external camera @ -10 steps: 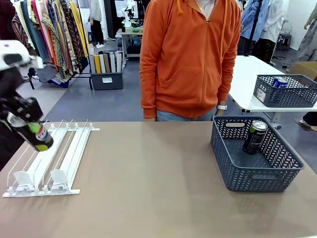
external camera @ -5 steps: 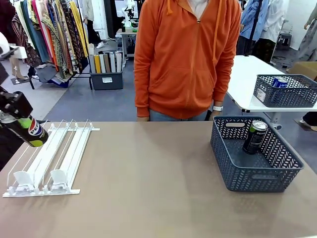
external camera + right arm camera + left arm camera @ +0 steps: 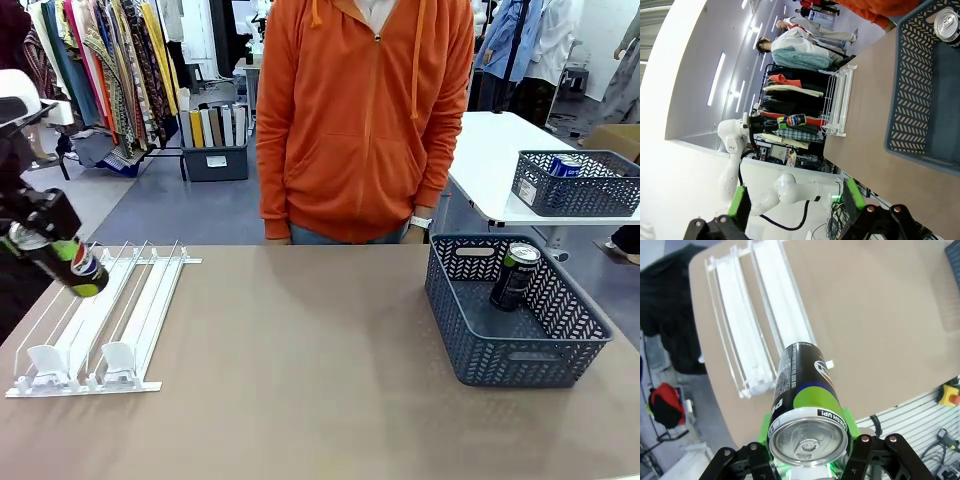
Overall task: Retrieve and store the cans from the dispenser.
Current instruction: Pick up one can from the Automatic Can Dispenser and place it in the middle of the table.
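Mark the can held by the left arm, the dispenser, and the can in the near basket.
held can (image 3: 805, 390), left wrist view, on its black and green side.
dispenser (image 3: 130, 300), front view, on a white sloping lane.
can in the near basket (image 3: 514, 277), front view, on its black side.

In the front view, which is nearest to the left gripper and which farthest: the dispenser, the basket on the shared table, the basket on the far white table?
1. dispenser: just below the left gripper, at the table's left.
2. basket on the shared table: across at the right.
3. basket on the far white table: beyond it, back right.
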`<act>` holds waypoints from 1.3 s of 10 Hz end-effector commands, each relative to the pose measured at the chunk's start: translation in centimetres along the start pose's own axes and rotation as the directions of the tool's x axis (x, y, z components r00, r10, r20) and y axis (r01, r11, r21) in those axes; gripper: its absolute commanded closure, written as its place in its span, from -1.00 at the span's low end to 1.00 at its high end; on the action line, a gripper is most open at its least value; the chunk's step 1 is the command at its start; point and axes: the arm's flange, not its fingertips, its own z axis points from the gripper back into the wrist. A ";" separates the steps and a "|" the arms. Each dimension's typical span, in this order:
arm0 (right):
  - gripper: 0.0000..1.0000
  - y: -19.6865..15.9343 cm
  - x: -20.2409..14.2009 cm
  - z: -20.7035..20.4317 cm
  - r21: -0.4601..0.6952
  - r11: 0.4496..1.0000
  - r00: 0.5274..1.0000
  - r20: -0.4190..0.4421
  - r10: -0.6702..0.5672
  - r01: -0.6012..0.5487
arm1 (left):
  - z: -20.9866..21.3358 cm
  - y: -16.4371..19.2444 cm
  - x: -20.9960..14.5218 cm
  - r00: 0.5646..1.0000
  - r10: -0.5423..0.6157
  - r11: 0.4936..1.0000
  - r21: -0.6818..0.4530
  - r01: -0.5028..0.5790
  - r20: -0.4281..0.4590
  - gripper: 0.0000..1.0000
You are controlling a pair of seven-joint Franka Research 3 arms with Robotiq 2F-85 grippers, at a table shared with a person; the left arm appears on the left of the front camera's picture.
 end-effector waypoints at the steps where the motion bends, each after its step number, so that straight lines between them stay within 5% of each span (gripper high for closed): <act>1: -1.00 0.3 0.1 -0.1 0.013 1.000 1.000 0.011 0.004 -0.004 | -0.7 -4.6 7.3 0.992 -0.126 0.992 -0.019 0.126 0.017 1.00; 3: -1.00 0.3 0.1 -0.1 0.013 1.000 1.000 0.011 0.004 -0.004 | -5.2 -12.1 14.2 0.950 -0.309 0.945 -0.123 0.303 -0.037 1.00; 6: -1.00 0.3 0.1 -0.1 0.013 1.000 1.000 0.011 0.004 -0.004 | -15.7 -22.4 19.0 0.896 -0.401 0.910 -0.195 0.365 -0.191 1.00; 8: -1.00 0.3 0.1 -0.1 0.013 1.000 1.000 0.011 0.004 -0.004 | -20.9 -24.9 18.9 0.882 -0.422 0.905 -0.150 0.398 -0.211 1.00; 13: -1.00 0.3 0.1 -0.1 0.013 1.000 1.000 0.011 0.004 -0.004 | -23.8 -25.2 18.5 0.859 -0.451 0.891 -0.178 0.418 -0.241 1.00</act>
